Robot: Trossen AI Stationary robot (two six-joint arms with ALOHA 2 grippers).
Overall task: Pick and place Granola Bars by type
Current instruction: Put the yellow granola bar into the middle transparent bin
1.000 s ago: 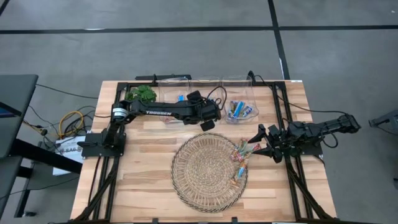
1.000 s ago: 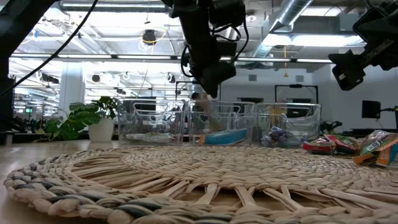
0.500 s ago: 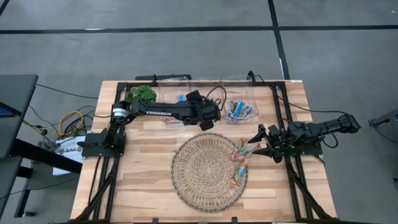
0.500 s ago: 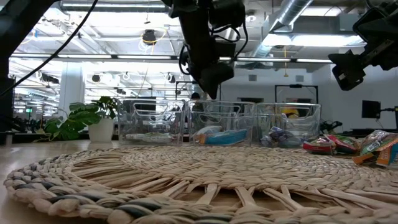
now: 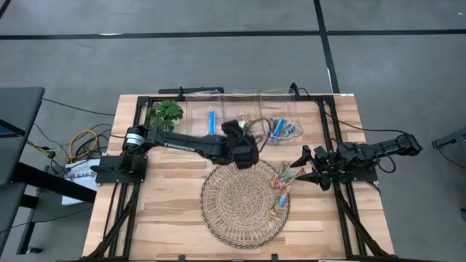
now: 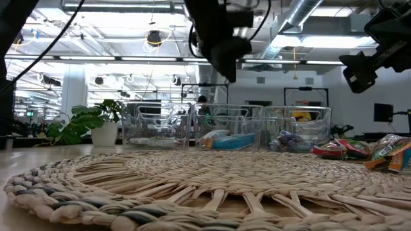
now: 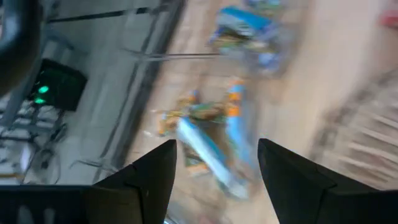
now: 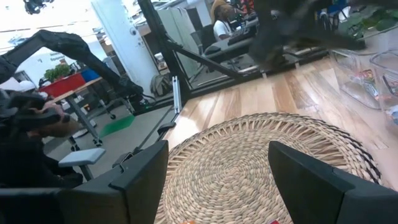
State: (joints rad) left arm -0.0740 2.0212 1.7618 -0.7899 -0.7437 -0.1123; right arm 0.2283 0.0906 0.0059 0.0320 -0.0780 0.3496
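1. Step in hand — judged from the layout, the left arm is between a drop at the clear bins (image 5: 240, 109) and the next pick. The next bar should come from the loose Granola Bars (image 5: 282, 182) on the right rim of the woven mat (image 5: 240, 200). Take one wrapper only, gripped across its narrow width, so neighbouring bars are not dragged.
2. Sorted stock — one blue bar (image 5: 212, 121) lies in the left bin, mixed-colour bars (image 5: 245, 121) in the middle bin, and several blue bars (image 5: 280, 128) in the right bin. Match the wrapper type before releasing.
3. Left arm pose — stretched across the tabletop (image 5: 175, 211), with the left gripper (image 5: 244, 151) above the mat's far edge, just short of the bins. Its fingers stand wide apart and carry nothing.
4. Right arm pose — the right gripper (image 5: 304, 169) waits beside the loose bars; its fingers are spread and empty.
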